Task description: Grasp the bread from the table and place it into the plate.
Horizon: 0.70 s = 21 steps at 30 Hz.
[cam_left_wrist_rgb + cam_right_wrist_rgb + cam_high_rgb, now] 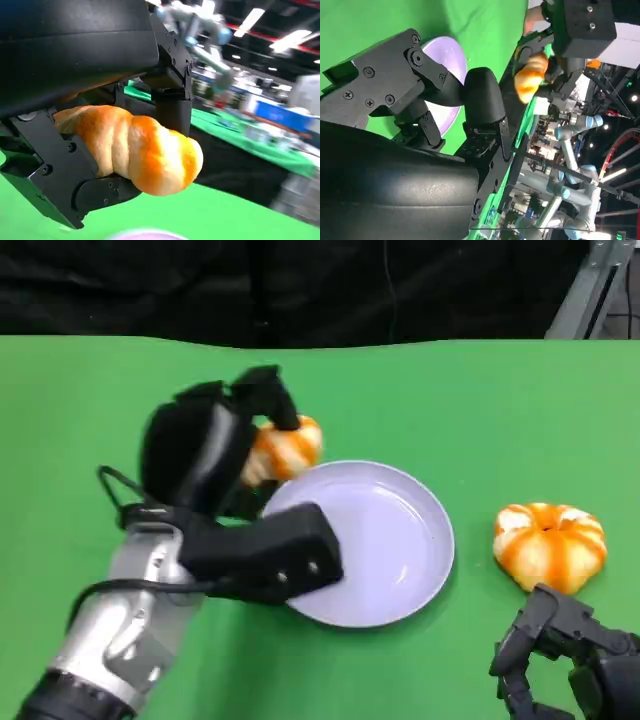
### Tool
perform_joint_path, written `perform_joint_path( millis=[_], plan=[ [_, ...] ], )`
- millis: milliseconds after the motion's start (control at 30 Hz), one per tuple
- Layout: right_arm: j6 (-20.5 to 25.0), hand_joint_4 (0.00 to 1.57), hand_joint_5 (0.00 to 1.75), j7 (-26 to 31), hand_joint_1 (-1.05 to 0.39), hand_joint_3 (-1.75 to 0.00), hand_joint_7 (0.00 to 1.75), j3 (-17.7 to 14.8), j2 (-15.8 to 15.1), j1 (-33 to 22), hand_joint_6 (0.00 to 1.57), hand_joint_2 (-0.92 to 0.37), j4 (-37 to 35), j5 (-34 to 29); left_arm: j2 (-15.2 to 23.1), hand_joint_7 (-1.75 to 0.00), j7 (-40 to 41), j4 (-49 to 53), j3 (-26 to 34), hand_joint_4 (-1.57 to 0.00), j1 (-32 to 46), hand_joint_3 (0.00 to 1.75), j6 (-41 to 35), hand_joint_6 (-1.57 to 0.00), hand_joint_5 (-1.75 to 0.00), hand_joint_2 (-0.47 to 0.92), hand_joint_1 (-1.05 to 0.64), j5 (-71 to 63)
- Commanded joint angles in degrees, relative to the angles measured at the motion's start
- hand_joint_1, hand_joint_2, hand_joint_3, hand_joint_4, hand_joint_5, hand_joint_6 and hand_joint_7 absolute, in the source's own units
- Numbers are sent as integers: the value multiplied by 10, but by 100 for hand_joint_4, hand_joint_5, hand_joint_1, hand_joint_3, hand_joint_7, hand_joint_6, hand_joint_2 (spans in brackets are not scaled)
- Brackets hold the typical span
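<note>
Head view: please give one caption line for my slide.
Left hand holds a bread beside the plate.

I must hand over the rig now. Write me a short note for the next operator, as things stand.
Left hand: holds one bread, lifted beside the far left rim of the plate.
Right hand: holds nothing, fingers closed, low at the near right.
Second bread: on the table, right of the plate.
Done: first bread grasped and lifted.
Left: place it into the plate and release.
</note>
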<state>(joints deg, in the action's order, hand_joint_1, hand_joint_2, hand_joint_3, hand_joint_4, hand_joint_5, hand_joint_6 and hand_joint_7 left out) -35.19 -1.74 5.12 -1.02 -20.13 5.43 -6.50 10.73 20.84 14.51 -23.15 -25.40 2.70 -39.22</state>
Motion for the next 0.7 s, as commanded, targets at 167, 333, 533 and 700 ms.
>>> perform_joint_path(
  millis=[167,333,533,700],
  plan=[
    [-4,82,175,7,-11,-116,156,-1,0,0,74,-55,0,-4,-30,-174,-5,62,-38,-87,-23,106,58,-75,-175,45,1,-15],
    [-8,82,175,12,-12,-116,156,1,4,2,75,-54,-2,-8,-50,-175,10,120,-55,-84,-39,80,87,-71,-175,53,3,-25],
    [-8,83,175,14,-12,-116,155,1,6,2,75,-54,-3,-9,-56,-175,22,147,-54,-82,-48,60,109,-68,-175,60,4,-31],
    [-12,82,175,18,-12,-116,155,-1,6,5,75,-54,-9,-15,-73,-118,44,272,-73,-83,-79,38,161,-87,-145,73,2,-30]
  ],
)
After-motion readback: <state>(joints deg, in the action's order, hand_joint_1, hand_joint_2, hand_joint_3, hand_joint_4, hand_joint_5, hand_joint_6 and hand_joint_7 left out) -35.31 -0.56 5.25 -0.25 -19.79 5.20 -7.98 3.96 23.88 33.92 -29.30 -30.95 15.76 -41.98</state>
